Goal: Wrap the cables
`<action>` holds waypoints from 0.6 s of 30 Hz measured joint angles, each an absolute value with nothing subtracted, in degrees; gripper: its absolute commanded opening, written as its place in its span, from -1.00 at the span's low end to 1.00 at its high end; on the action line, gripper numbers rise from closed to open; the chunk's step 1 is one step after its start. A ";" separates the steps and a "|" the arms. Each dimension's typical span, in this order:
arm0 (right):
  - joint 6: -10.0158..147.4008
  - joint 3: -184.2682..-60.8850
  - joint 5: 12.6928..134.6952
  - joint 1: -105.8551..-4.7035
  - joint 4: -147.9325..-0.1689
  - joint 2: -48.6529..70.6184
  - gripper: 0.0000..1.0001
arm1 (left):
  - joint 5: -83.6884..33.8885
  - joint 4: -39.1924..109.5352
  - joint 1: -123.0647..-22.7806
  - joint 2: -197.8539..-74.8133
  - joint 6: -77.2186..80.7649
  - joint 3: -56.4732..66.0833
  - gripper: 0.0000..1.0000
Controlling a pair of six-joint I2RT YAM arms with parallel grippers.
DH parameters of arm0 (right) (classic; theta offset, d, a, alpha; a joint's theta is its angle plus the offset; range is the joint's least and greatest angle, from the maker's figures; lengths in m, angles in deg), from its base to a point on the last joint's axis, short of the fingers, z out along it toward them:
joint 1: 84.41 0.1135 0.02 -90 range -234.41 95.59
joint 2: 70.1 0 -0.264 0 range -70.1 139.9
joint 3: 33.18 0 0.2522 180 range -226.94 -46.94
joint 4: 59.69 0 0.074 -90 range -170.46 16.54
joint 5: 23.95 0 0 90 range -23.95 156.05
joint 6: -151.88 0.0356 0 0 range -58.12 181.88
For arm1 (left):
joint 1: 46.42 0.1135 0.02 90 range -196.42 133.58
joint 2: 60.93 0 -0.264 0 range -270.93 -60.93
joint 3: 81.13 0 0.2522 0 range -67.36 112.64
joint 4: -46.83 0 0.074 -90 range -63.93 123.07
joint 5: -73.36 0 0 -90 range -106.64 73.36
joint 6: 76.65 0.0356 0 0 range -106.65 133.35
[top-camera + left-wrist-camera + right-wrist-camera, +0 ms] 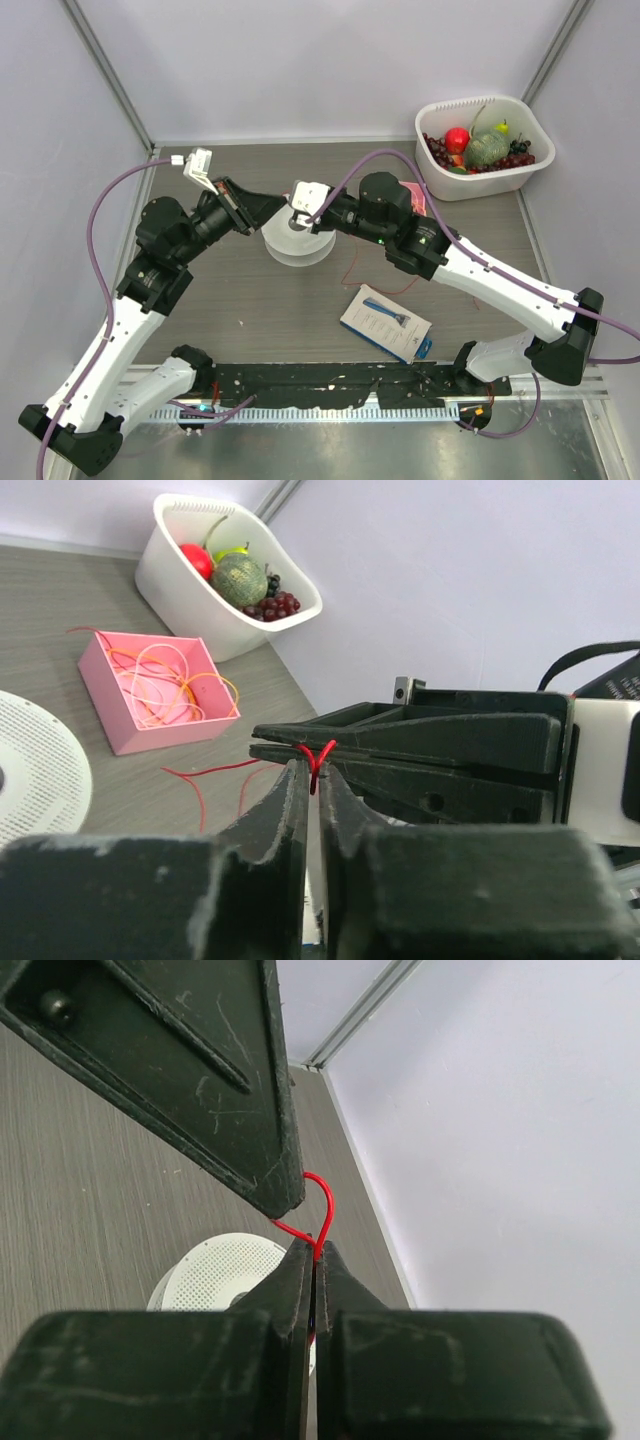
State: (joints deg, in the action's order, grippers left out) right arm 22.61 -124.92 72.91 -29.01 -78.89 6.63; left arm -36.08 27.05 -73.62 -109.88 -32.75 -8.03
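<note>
The cable is a hair-thin red wire. A small loop of it (pixel 325 1198) arches between both grippers, which meet tip to tip above a white perforated spool (pixel 297 246). My left gripper (pixel 316 773) is shut on the wire (pixel 317 759); the right gripper's dark fingers (pixel 420 748) lie crosswise just beyond it. My right gripper (pixel 316 1252) is shut on the same loop, under one left finger (pixel 200 1070). More of the wire (pixel 349 268) trails loose over the table to the right of the spool. In the top view the left gripper (pixel 272 208) and right gripper (pixel 298 214) nearly touch.
A white basket of fruit (pixel 530 170) stands at the back right. A pink box (pixel 105 695) holding orange and yellow wires sits behind the right arm. A blue-and-white packet (pixel 385 322) lies near the front. A black strip (pixel 330 388) runs along the near edge.
</note>
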 measured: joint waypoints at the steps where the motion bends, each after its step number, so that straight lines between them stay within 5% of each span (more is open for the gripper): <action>1: 22.63 -124.92 73.06 -29.01 -79.00 6.63 -0.99 | -36.08 26.98 -73.62 -109.88 -32.73 -8.03 -0.45; 11: 26.57 -124.85 74.72 -29.45 -82.56 5.19 -0.99 | -35.86 24.95 -70.50 -109.81 -30.83 -7.77 -0.03; 18: 34.81 -125.88 82.92 -34.34 -89.99 4.58 -0.99 | -49.65 26.06 -69.34 -111.82 -20.78 -6.68 -0.10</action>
